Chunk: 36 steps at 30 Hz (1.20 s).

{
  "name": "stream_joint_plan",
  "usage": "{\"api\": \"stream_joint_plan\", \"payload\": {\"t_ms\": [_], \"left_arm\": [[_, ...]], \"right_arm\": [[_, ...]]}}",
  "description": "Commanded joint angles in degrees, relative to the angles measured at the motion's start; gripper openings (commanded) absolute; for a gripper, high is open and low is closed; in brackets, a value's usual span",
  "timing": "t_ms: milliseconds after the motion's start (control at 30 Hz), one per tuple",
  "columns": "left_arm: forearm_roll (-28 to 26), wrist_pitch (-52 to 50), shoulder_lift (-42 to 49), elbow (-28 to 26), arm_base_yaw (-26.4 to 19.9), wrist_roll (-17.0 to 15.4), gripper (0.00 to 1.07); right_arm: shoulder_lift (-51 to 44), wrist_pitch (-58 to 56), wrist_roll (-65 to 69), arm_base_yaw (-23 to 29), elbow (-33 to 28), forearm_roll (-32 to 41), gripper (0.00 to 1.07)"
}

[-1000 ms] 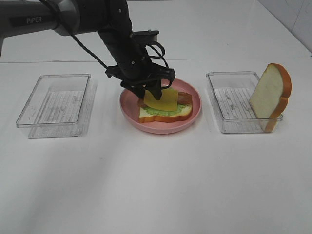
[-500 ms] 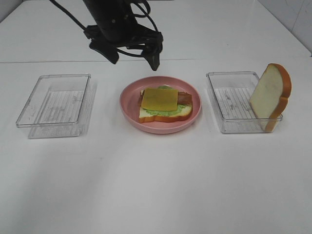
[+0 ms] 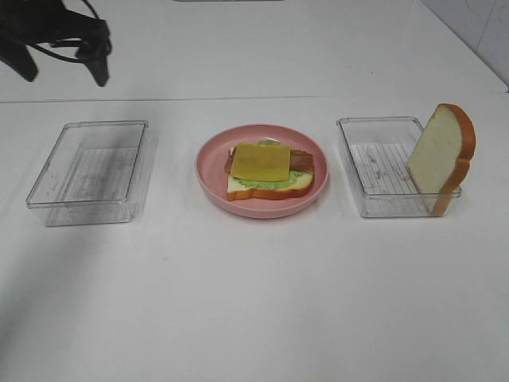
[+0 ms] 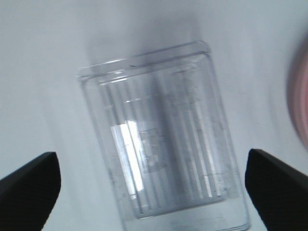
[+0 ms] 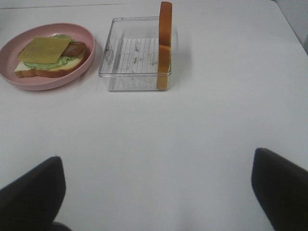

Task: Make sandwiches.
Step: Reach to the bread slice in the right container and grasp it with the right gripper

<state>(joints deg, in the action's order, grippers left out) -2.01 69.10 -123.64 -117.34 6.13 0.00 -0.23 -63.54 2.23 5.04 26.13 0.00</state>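
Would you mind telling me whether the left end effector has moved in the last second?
Yes. The left end effector has left the pink plate and now sits up and to the left, beyond the left tray.

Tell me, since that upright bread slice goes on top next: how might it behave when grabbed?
The bread slice stands on edge, leaning on the tray wall, so a nudge could probably tip it flat. It looks like a thick foam toy, likely light and slightly squashy. Its exposed upper edge should suit a pinch from the right gripper.
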Motion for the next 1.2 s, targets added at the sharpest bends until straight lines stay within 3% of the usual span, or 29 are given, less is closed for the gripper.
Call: {"api": "stream_joint_plan", "payload": {"t_ms": [33, 67, 200, 433, 500, 567, 600, 633, 700, 733, 833, 867, 900, 967, 1000, 1033, 1067, 1133, 1200], "left_arm": [[-0.69, 6.36, 2.06, 0.00, -4.76, 1.32, 1.00], [-1.32, 6.42, 2.35, 0.00, -7.45, 1.72, 1.00], [-1.66, 6.42, 3.50, 0.92, -9.28, 2.81, 1.00], [-0.63, 4.47, 10.77, 10.37, -9.51, 4.47, 1.00], [-1.09, 0.86, 16.50, 17.25, -9.51, 4.58, 0.99], [-1.32, -0.17, 18.79, 20.11, -9.51, 4.64, 0.99], [-1.32, -2.52, 23.43, 25.38, -9.51, 4.70, 0.98], [-1.32, -2.52, 23.43, 25.38, -9.51, 4.70, 0.98], [-1.32, -5.84, 31.46, 34.03, -9.51, 4.81, 0.98], [-1.32, -5.84, 31.46, 34.03, -9.51, 4.81, 0.98], [-1.32, -9.00, 44.06, 45.95, -9.51, 5.10, 0.98], [-1.32, -9.00, 44.06, 45.95, -9.51, 5.10, 0.98], [-1.38, -9.51, 50.02, 50.76, -9.51, 5.10, 0.98], [-1.38, -9.57, 52.71, 52.77, -9.51, 5.27, 0.98], [-1.49, -9.51, 59.42, 57.52, -9.51, 5.67, 0.98], [-1.49, -9.51, 59.42, 57.52, -9.51, 5.67, 0.98], [-1.55, -9.45, 66.23, 61.59, -9.51, 5.90, 0.98], [-1.55, -9.40, 69.67, 63.77, -9.51, 5.90, 0.98], [-1.55, -9.40, 78.55, 69.50, -9.51, 6.02, 0.98]], "right_arm": [[-1.60, 0.52, -0.34, -0.06, -0.17, -0.29, 0.98], [-1.60, 0.52, -0.34, -0.06, -0.17, -0.29, 0.98], [-1.60, 0.52, -0.34, -0.06, -0.17, -0.29, 0.98], [-1.60, 0.52, -0.34, -0.06, -0.17, -0.29, 0.98], [-1.60, 0.52, -0.34, -0.06, -0.17, -0.29, 0.98], [-1.60, 0.52, -0.34, -0.06, -0.17, -0.29, 0.98], [-1.60, 0.52, -0.34, -0.06, -0.17, -0.29, 0.98], [-1.60, 0.52, -0.34, -0.06, -0.17, -0.29, 0.98], [-1.60, 0.52, -0.34, -0.06, -0.17, -0.29, 0.98], [-1.60, 0.52, -0.34, -0.06, -0.17, -0.29, 0.98], [-1.60, 0.52, -0.34, -0.06, -0.17, -0.29, 0.98], [-1.60, 0.52, -0.34, -0.06, -0.17, -0.29, 0.98], [-1.60, 0.52, -0.34, -0.06, -0.17, -0.29, 0.98], [-1.60, 0.52, -0.34, -0.06, -0.17, -0.29, 0.98], [-1.60, 0.52, -0.34, -0.06, -0.17, -0.29, 0.98], [-1.60, 0.52, -0.34, -0.06, -0.17, -0.29, 0.98], [-1.60, 0.52, -0.34, -0.06, -0.17, -0.29, 0.98], [-1.60, 0.52, -0.34, -0.06, -0.17, -0.29, 0.98], [-1.60, 0.52, -0.34, -0.06, -0.17, -0.29, 0.98]]}}
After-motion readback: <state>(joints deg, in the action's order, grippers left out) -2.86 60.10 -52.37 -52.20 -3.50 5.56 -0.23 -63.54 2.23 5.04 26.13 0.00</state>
